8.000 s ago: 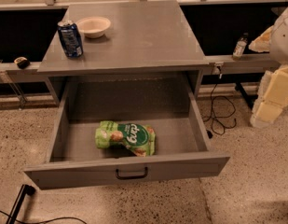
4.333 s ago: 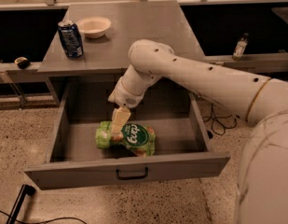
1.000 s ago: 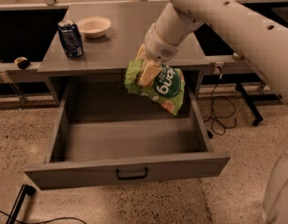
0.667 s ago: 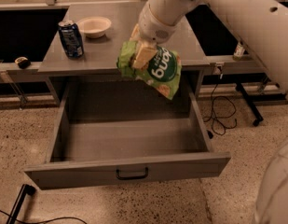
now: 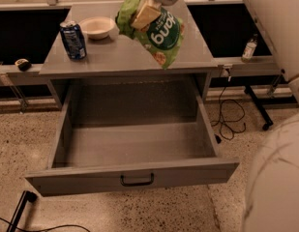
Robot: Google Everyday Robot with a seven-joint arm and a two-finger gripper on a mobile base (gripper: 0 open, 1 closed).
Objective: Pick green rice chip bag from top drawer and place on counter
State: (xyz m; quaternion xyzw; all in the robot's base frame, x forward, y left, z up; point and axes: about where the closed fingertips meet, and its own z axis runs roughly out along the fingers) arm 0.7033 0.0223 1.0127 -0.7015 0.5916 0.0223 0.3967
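My gripper (image 5: 143, 14) is shut on the upper left corner of the green rice chip bag (image 5: 158, 33) and holds it in the air above the counter (image 5: 120, 57). The bag hangs tilted, its logo upside down, its lower end near the counter's front edge. The top drawer (image 5: 134, 178) stands pulled fully open below, its inside bare, black handle at the front. My white arm comes in from the top right.
A blue can (image 5: 73, 39) and a white bowl (image 5: 97, 27) stand on the counter's left part. A small bottle (image 5: 249, 48) stands on the right shelf. Cables (image 5: 231, 120) lie on the floor to the right. My white body fills the right edge.
The bag has been lifted out of the drawer and carried up and back, from in front of the counter's edge to above the counter top.
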